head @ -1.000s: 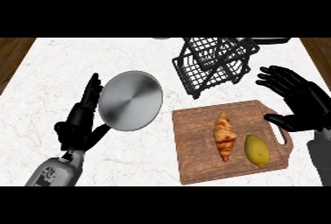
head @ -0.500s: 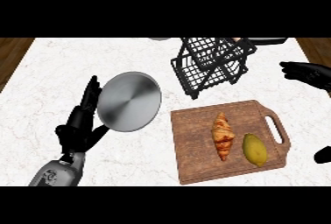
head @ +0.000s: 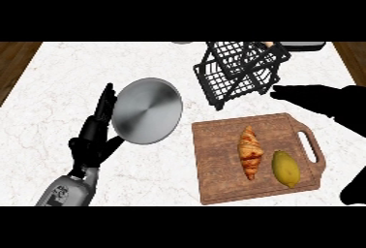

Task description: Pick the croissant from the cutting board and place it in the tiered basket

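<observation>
White marble counter [head: 57, 97] under me. The croissant [head: 250, 151] lies on the cutting board [head: 221, 140], just beside a lemon [head: 286, 168]. My right hand [head: 325, 99] hovers above the board, fingers spread, holding nothing; my left hand [head: 97, 133] holds a plate [head: 146, 110]. Reaching down, I could nudge the lemon or snag the basket [head: 239, 70].

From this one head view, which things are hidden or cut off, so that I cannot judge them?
- Right hand: a dark shape running out at the right edge; its palm and finger pose cannot be read.
- Tiered basket: its top is cut off by the upper edge, so its tiers and contents are unclear.
- Grey object at the top right: only a sliver shows.
</observation>
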